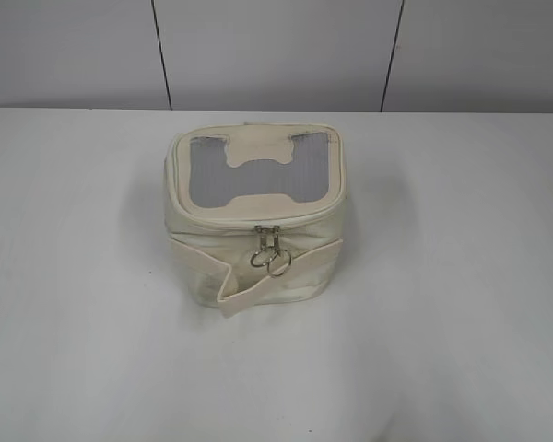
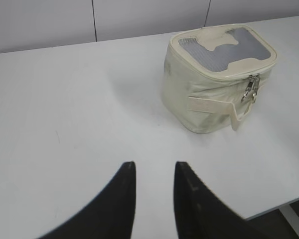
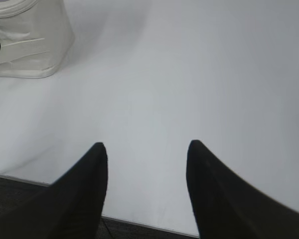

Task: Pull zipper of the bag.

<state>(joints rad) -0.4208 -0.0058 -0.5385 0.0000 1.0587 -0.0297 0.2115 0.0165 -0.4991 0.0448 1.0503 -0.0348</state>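
Bag (image 1: 255,216) sits mid-table (image 1: 461,304), edges well apart.

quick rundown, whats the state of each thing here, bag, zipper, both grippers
bag: upright on the table, lid shut, strap loose across its front
zipper: closed, both sliders together at the front, ring pulls hanging
left gripper: open, empty, short of the bag
right gripper: open, empty, over bare table

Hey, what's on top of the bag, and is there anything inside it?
The bag has an H-shaped grey mesh panel on top with cream around it. The zipper looks closed, sliders together at the front, so the inside is hidden.
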